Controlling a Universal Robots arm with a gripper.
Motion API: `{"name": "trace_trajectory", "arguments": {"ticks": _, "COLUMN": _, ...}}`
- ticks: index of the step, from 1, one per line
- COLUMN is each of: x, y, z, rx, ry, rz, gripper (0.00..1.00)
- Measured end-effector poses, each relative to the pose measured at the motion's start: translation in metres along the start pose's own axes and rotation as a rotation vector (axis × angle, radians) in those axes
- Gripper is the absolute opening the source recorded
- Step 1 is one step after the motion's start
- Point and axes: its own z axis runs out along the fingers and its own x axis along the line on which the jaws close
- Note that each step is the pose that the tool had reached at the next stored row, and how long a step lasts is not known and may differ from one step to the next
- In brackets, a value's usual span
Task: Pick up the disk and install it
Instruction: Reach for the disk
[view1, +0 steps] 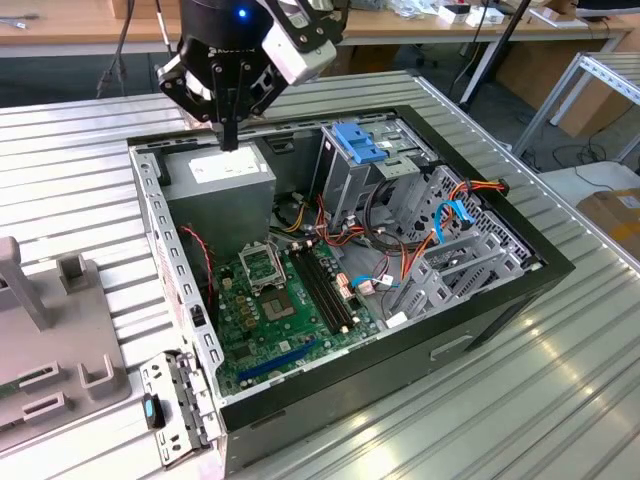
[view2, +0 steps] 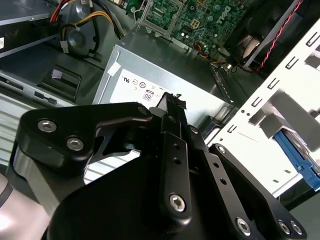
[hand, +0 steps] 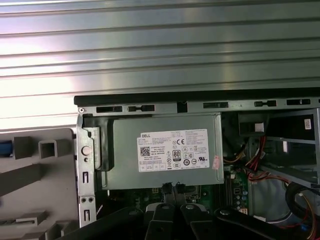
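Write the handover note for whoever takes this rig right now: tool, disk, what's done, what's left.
The tool is shut and holds nothing. It hangs just above the power-supply box inside the open case.
The disk is not in the tool. In the second wrist view, a blue-edged part past the case's white frame may be it, but I cannot confirm that.
Done: neither pick-up nor install.
Left: both pick-up and install.
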Motion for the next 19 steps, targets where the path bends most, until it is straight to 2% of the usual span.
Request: {"name": "trace_trajectory", "arguments": {"ticks": 19, "x": 0.0179, "y": -0.002, "z": -0.0005, "rx": -0.0001, "ry": -0.0001, "rz": 0.0, "gripper": 0.11}}
